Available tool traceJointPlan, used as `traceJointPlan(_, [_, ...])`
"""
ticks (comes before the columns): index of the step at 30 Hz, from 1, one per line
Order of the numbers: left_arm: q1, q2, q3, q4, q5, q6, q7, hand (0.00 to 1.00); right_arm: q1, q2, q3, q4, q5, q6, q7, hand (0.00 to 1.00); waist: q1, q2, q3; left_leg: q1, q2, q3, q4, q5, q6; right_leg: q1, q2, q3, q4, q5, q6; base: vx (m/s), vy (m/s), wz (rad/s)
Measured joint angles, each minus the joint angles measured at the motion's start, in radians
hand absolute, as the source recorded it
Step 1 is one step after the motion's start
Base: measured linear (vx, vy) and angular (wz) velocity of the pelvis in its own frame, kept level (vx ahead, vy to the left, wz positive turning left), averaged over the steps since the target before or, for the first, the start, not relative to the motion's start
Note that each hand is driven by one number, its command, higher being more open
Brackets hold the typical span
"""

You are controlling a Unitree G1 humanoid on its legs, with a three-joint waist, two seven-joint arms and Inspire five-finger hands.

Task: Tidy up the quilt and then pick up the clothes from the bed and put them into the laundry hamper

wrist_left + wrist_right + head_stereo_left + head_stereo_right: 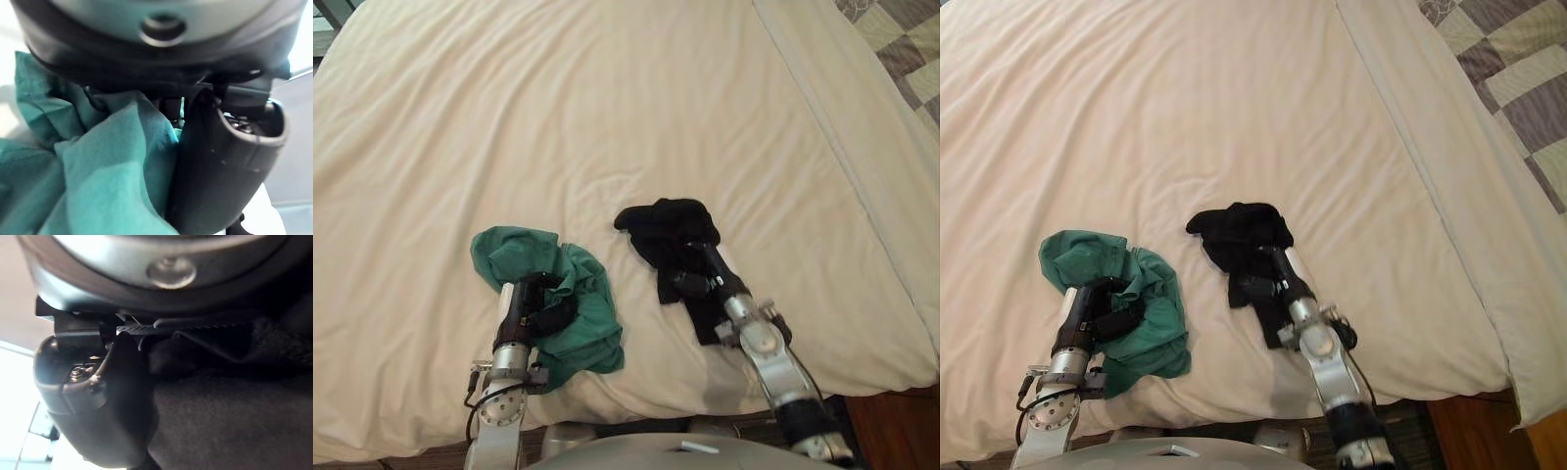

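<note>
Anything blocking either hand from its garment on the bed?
Nothing visible does. The left hand is curled into the crumpled green cloth garment. The right hand lies on the crumpled black cloth garment, its grip unclear. The cream quilt surrounds both.

**Two garments lying on a cream quilt (1234, 117)**

The quilt is covering the bed and lying mostly smooth, with soft creases. Near its front edge a green garment (1151, 289) is lying crumpled. The left hand (1102, 313) is resting in it, its dark fingers curling round a fold. To the right, apart from it, a black garment (1239, 230) is lying bunched. The right hand (1271, 279) is sitting on its near part, dark against dark. A patchwork cover (1518, 78) is showing at the far right corner, and wooden floor (1469, 431) at the near right.
</note>
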Motion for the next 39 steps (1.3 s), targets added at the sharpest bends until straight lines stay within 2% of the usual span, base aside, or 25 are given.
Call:
traceJointPlan(3, [0.017,0.013,0.005,0.013,-0.231,-0.031,-0.005,0.0,0.167,0.104,0.002,-0.082,0.211,0.004,0.016,0.0,-0.001,-0.023,0.007,-0.028,0.042,-0.057,0.075,-0.036,0.018,-0.043,0.095,0.289,0.149,-0.175,-0.018,0.02,-0.048,0.85])
traceJointPlan(4, [-0.01,0.019,0.011,0.022,-0.353,-0.045,-0.015,0.0,0.237,0.166,0.035,-0.131,0.33,-0.003,0.021,0.0,-0.015,-0.068,0.007,-0.108,0.006,-0.129,0.129,-0.041,0.01,0.017,0.155,0.343,0.03,-0.199,-0.056,-0.07,-0.145,1.09])
traceJointPlan(5, [-0.012,0.018,0.013,0.023,-0.385,-0.053,-0.019,0.0,0.249,0.18,0.044,-0.139,0.359,-0.006,0.02,0.0,-0.008,-0.087,0.005,-0.132,-0.022,-0.149,0.153,-0.048,0.004,0.047,0.128,0.295,-0.014,-0.238,-0.041,-0.08,-0.199,1.36])
traceJointPlan(6, [-0.013,0.006,0.01,0.026,-0.448,-0.059,-0.021,0.0,0.246,0.182,0.066,-0.139,0.405,-0.007,0.008,0.0,-0.002,-0.092,0.004,-0.181,-0.042,-0.18,0.208,-0.061,0.001,0.068,0.111,0.257,-0.054,-0.254,0.038,-0.06,-0.107,1.14])
traceJointPlan(7, [-0.009,-0.029,-0.003,0.028,-0.509,-0.058,-0.023,0.0,0.246,0.169,0.069,-0.143,0.43,-0.02,-0.011,0.0,0.006,-0.051,0.016,-0.225,-0.045,-0.227,0.258,-0.074,0.002,0.096,0.114,0.184,-0.056,-0.256,0.044,-0.05,-0.055,1.4])
traceJointPlan(9, [0.017,-0.06,-0.009,0.027,-0.565,-0.059,-0.016,0.0,0.251,0.163,0.06,-0.156,0.42,-0.033,-0.056,0.0,0.017,-0.008,0.025,-0.264,-0.017,-0.16,0.302,-0.106,0.072,0.145,0.111,0.064,-0.057,-0.255,0.047,-0.03,-0.031,1.58])
traceJointPlan(11, [0.04,-0.074,-0.005,0.027,-0.594,-0.06,-0.003,0.0,0.268,0.144,0.037,-0.185,0.353,-0.053,-0.12,0.0,0.034,0.024,0.007,-0.321,0.118,0.153,0.375,-0.1,0.166,0.176,0.109,-0.09,-0.054,-0.253,0.048,0.01,-0.066,1.79])
traceJointPlan(13, [0.043,-0.085,-0.009,0.03,-0.593,-0.06,0.003,0.0,0.265,0.117,-0.009,-0.203,0.261,-0.052,-0.147,0.0,0.048,0.046,-0.003,-0.364,0.153,0.263,0.397,-0.044,0.262,0.177,0.105,-0.175,-0.049,-0.249,0.05,0.07,0.046,1.54])
traceJointPlan(15, [0.039,-0.09,-0.021,0.061,-0.591,-0.061,0.006,0.0,0.257,0.096,-0.069,-0.189,0.207,-0.046,-0.161,0.0,0.063,0.057,-0.008,-0.379,0.103,0.213,0.331,0.045,0.215,0.162,0.081,-0.24,0.013,-0.241,0.036,0.04,0.111,1.3])
traceJointPlan(17, [0.005,-0.093,-0.052,0.13,-0.59,-0.061,0.014,0.0,0.233,0.066,-0.148,-0.139,0.194,-0.052,-0.165,0.0,0.023,0.098,-0.013,-0.371,0.04,0.136,0.126,0.122,0.212,0.106,0.129,-0.248,0.013,-0.318,-0.05,-0.12,0.095,1.66])
traceJointPlan(18, [-0.03,-0.086,-0.037,0.206,-0.588,-0.057,0.015,0.0,0.225,0.081,-0.186,-0.109,0.176,-0.053,-0.173,0.0,-0.047,0.074,-0.031,-0.387,0.023,0.263,0.106,0.057,0.26,0.138,0.201,-0.235,-0.189,-0.26,-0.056,-0.13,0.018,2.6])
traceJointPlan(19, [-0.075,-0.074,-0.04,0.279,-0.583,-0.042,0.025,0.0,0.244,0.079,-0.221,-0.106,0.176,-0.057,-0.2,0.0,-0.05,0.056,-0.024,-0.433,0.083,0.354,0.301,-0.017,0.306,0.176,0.185,-0.323,-0.207,-0.177,0.019,-0.05,-0.004,2.19])
traceJointPlan(21, [-0.061,-0.074,-0.06,0.339,-0.574,-0.018,0.036,0.0,0.258,0.05,-0.258,-0.083,0.174,-0.04,-0.222,0.0,-0.03,0.066,-0.033,-0.435,0.175,0.363,0.482,-0.041,0.308,0.183,0.153,-0.385,-0.103,-0.181,0.02,0.05,0.149,0.92])
traceJointPlan(22, [-0.033,-0.072,-0.09,0.35,-0.543,0.001,0.039,0.0,0.285,0.04,-0.291,-0.08,0.175,-0.04,-0.238,0.0,-0.033,0.077,-0.035,-0.412,0.13,0.319,0.435,-0.043,0.211,0.195,0.127,-0.429,-0.048,-0.189,0.013,0.11,0.248,0.99])
traceJointPlan(25, [-0.033,-0.064,-0.131,0.361,-0.497,0.008,0.043,0.0,0.326,0.038,-0.354,-0.051,0.178,-0.029,-0.273,0.0,-0.029,0.05,-0.043,-0.419,-0.014,0.262,0.346,-0.05,0.218,0.165,-0.019,-0.467,0.149,-0.172,-0.023,0.13,0.296,1.54])
traceJointPlan(26, [-0.046,-0.048,-0.144,0.393,-0.465,0.008,0.046,0.0,0.333,0.023,-0.371,-0.019,0.178,-0.025,-0.282,0.0,-0.035,0.048,-0.043,-0.392,-0.054,0.287,0.298,-0.1,0.168,0.136,-0.108,-0.464,0.281,-0.095,-0.146,0.17,0.357,1.27])
traceJointPlan(27, [-0.05,-0.032,-0.142,0.409,-0.463,0.008,0.048,0.0,0.332,0.022,-0.369,-0.002,0.178,-0.02,-0.282,0.0,-0.038,0.028,-0.045,-0.375,-0.05,0.332,0.317,-0.145,0.13,0.126,-0.151,-0.461,0.319,-0.06,-0.208,0.29,0.373,0.95])
traceJointPlan(28, [-0.05,-0.011,-0.139,0.407,-0.463,0.006,0.051,0.0,0.334,0.02,-0.356,0.0,0.178,-0.014,-0.282,0.0,-0.025,0.026,-0.041,-0.401,-0.001,0.309,0.485,-0.183,0.212,0.101,-0.174,-0.416,0.395,-0.046,-0.252,0.36,0.162,0.28])
traceJointPlan(29, [-0.027,-0.005,-0.133,0.412,-0.463,0.007,0.06,0.0,0.346,0.014,-0.339,-0.004,0.175,-0.01,-0.282,0.0,-0.007,0.069,-0.034,-0.387,0.028,0.249,0.508,-0.189,0.236,0.093,-0.139,-0.359,0.443,-0.066,-0.21,0.34,0.124,0.28])
traceJointPlan(31, [-0.02,-0.008,-0.122,0.392,-0.463,0.012,0.085,0.0,0.358,0.032,-0.322,-0.007,0.178,0.002,-0.284,0.0,-0.008,0.067,-0.035,-0.336,-0.041,0.202,0.413,-0.151,0.254,0.06,-0.07,-0.255,0.439,-0.131,-0.158,0.25,0.2,1.0])
traceJointPlan(33, [-0.015,-0.03,-0.125,0.354,-0.464,0.003,0.087,0.0,0.398,0.02,-0.267,-0.012,0.181,0.001,-0.284,0.0,-0.041,0.089,-0.032,-0.243,-0.149,0.074,0.176,-0.076,0.188,0.012,0.068,-0.183,0.459,-0.209,-0.177,0.16,0.226,1.7])
traceJointPlan(34, [-0.026,-0.026,-0.121,0.336,-0.465,-0.01,0.092,0.0,0.398,0.036,-0.222,-0.016,0.189,0.002,-0.278,0.0,-0.059,0.033,-0.03,-0.243,-0.161,0.135,0.26,-0.191,0.193,-0.04,0.068,-0.174,0.481,-0.249,-0.191,0.13,0.023,1.17])
traceJointPlan(35, [-0.011,-0.018,-0.123,0.301,-0.466,-0.033,0.09,0.0,0.428,0.057,-0.149,-0.063,0.189,-0.003,-0.258,0.0,-0.028,0.04,-0.003,-0.291,-0.024,0.153,0.644,-0.325,0.267,-0.095,0.089,-0.135,0.524,-0.297,-0.167,0.18,-0.038,0.67])
traceJointPlan(36, [0.002,-0.032,-0.127,0.296,-0.467,-0.04,0.089,0.0,0.439,0.054,-0.115,-0.083,0.189,-0.011,-0.242,0.0,-0.012,0.09,-0.006,-0.255,0.059,0.087,0.594,-0.35,0.164,-0.108,0.152,-0.128,0.512,-0.308,-0.161,0.18,-0.016,0.5])
traceJointPlan(39, [-0.035,-0.036,-0.177,0.325,-0.469,-0.002,0.1,0.0,0.395,0.123,-0.011,-0.034,0.21,0.008,-0.213,0.0,-0.016,0.04,0.01,-0.239,-0.112,-0.032,0.518,-0.31,0.184,-0.128,0.114,-0.03,0.307,-0.332,-0.129,0.13,0.017,1.5])
